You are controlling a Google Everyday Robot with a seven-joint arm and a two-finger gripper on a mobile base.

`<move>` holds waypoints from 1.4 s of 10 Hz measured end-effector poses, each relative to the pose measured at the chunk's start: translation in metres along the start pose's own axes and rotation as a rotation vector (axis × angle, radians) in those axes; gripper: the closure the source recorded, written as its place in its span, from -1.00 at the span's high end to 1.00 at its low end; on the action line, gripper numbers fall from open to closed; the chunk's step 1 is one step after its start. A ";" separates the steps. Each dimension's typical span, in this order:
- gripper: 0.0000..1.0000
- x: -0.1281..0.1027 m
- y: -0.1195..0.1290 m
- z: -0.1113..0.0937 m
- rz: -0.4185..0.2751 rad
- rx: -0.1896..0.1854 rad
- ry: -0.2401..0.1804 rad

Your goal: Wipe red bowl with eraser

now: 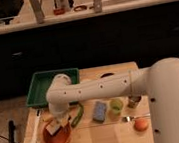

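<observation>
The red bowl (58, 137) sits on the wooden table near its front left corner. The eraser (55, 127), a tan block with a dark base, is inside the bowl at its back rim. My gripper (57, 122) reaches down from the white arm and is shut on the eraser, pressing it into the bowl. The arm hides the back edge of the bowl.
A green tray (43, 84) is at the back left. A light blue sponge (100, 110), a green cup (116, 106), a green vegetable (77, 116), an orange (140, 124) and a spoon (135, 117) lie to the right. A brush (34, 140) lies left of the bowl.
</observation>
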State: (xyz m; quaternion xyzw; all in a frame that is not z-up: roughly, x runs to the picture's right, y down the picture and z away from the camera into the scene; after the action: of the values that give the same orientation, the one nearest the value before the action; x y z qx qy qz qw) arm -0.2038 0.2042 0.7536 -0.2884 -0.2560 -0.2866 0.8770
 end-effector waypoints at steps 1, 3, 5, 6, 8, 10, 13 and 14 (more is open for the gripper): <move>-1.00 -0.007 -0.012 0.009 -0.021 -0.020 -0.009; -1.00 -0.021 -0.023 0.028 -0.066 -0.060 -0.039; -1.00 -0.034 -0.015 0.039 -0.109 -0.098 -0.073; -1.00 -0.042 -0.006 0.040 -0.125 -0.111 -0.087; -1.00 -0.055 0.019 0.032 -0.144 -0.117 -0.108; -1.00 -0.063 0.032 0.023 -0.157 -0.119 -0.111; -1.00 -0.054 0.049 0.005 -0.136 -0.111 -0.096; -1.00 -0.045 0.051 -0.003 -0.116 -0.102 -0.085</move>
State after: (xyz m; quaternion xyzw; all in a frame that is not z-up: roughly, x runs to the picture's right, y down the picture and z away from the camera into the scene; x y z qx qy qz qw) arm -0.2014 0.2523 0.7060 -0.3293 -0.2944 -0.3372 0.8314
